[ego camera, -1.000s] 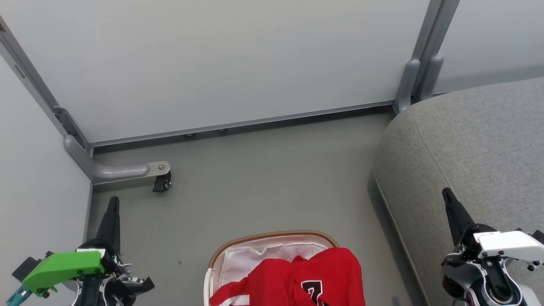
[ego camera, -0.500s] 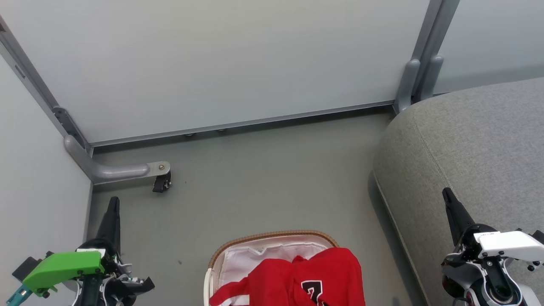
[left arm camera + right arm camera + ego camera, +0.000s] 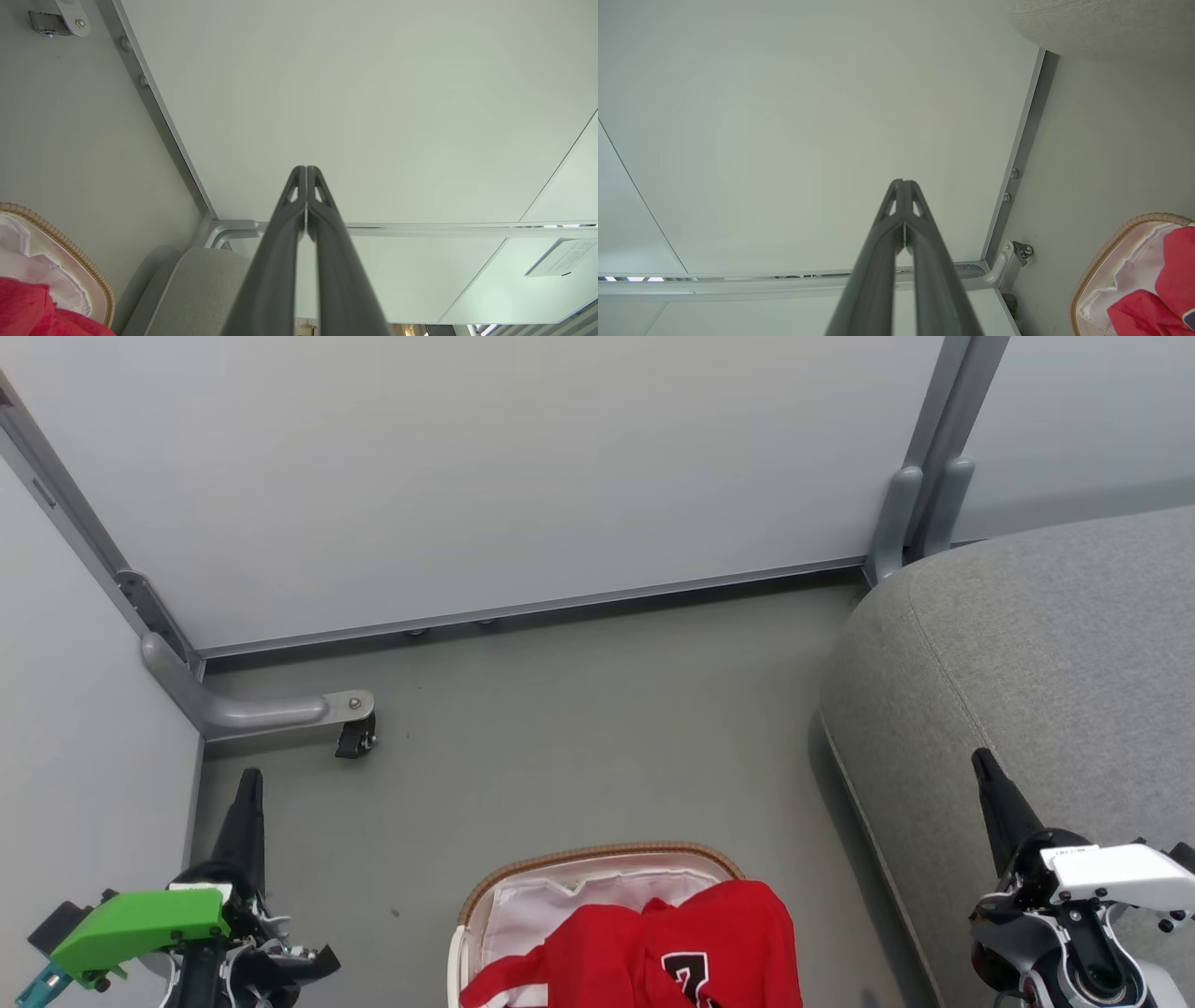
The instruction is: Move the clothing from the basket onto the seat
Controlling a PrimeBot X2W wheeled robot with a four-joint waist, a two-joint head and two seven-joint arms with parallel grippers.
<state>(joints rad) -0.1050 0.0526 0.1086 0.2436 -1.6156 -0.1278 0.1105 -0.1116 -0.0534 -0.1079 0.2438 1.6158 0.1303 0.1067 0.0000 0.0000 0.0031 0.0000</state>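
Red clothing [image 3: 644, 952] with a black-and-white number lies heaped in the basket [image 3: 597, 852] at the bottom centre of the head view; the white liner shows behind it. The light grey seat [image 3: 1036, 653] rises at the right. My left gripper [image 3: 248, 779] stands shut at the lower left, well left of the basket. My right gripper [image 3: 980, 758] is shut at the lower right, over the seat's front edge. In the left wrist view the fingertips of the left gripper [image 3: 306, 169] meet, with the basket [image 3: 70, 247] and the clothing [image 3: 28, 303] at lower left. The right gripper [image 3: 902, 182] is likewise pressed together, with the basket [image 3: 1106, 247] at lower right.
Pale partition panels [image 3: 467, 467] wall in the far side and the left. A grey foot with a black caster [image 3: 353, 737] juts onto the floor at left. Grey floor [image 3: 579, 737] lies between basket, panels and seat.
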